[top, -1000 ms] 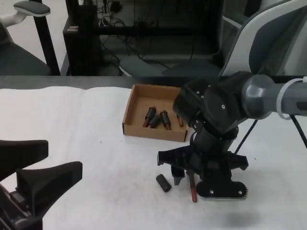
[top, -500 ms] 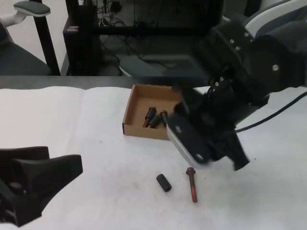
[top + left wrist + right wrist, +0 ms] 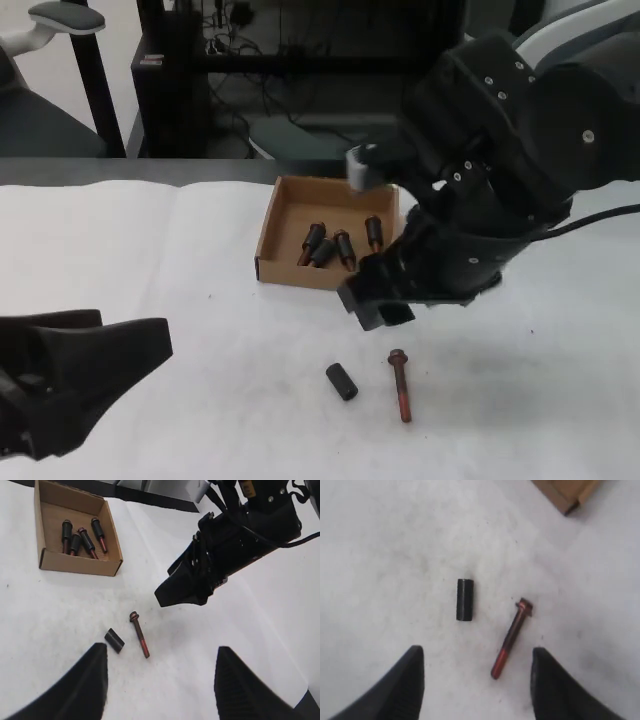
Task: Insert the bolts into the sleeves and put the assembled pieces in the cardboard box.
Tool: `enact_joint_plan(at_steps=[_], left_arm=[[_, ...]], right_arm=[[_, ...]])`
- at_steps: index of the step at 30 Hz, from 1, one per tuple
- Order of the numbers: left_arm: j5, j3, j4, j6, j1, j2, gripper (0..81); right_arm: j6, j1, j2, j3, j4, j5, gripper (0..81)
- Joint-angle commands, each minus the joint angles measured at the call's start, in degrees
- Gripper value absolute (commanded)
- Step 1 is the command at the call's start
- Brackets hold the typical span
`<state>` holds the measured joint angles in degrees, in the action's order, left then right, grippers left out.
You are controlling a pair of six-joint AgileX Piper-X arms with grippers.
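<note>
A copper-coloured bolt [image 3: 401, 385] and a short black sleeve [image 3: 341, 381] lie apart, side by side, on the white cloth. The cardboard box [image 3: 300, 270] behind them holds several assembled pieces [image 3: 345, 250]. My right arm [image 3: 470, 200] hangs above the cloth between the box and the loose parts. In the right wrist view my right gripper [image 3: 477, 690] is open and empty, well above the sleeve [image 3: 465, 599] and bolt [image 3: 511, 637]. My left gripper [image 3: 160, 690] is open and empty too, high above the near left, looking at the bolt [image 3: 139, 641] and sleeve [image 3: 114, 640].
White cloth covers the bench around the box [image 3: 75, 564]. In the left wrist view the right arm [image 3: 225, 555] looms just beyond the loose parts. Dark furniture and cables stand behind the bench's far edge [image 3: 150, 170].
My right arm has lifted off the cloth from over the bolt and sleeve and swung up toward the box. Bolt and sleeve have not moved. My left gripper has barely shifted.
</note>
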<state>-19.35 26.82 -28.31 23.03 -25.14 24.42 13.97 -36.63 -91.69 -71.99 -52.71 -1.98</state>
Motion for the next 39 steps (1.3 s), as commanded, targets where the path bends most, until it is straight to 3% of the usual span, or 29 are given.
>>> enact_joint_plan(at_steps=[1, 6, 25, 31, 39], left_arm=[[0.1, 0.1, 0.7, 0.1, -0.1, -0.5, 62.0], [0.1, 0.1, 0.7, 0.1, -0.1, -0.5, 62.0], [0.1, 0.1, 0.7, 0.1, -0.1, -0.5, 62.0], [0.1, 0.1, 0.7, 0.1, -0.1, -0.5, 62.0], [0.1, 0.1, 0.7, 0.1, -0.1, -0.5, 62.0]], right_arm=[[12.1, -0.1, 0.3, -0.1, -2.6, 2.0, 61.7], [17.8, 0.2, -2.3, -0.1, -3.2, 2.0, 61.7], [16.9, 0.2, -14.1, -0.1, 3.0, 2.0, 61.3], [13.8, 0.2, -16.0, -0.3, 4.8, 2.0, 36.7], [12.7, 1.1, -16.0, -0.3, 7.1, 2.0, 35.4]])
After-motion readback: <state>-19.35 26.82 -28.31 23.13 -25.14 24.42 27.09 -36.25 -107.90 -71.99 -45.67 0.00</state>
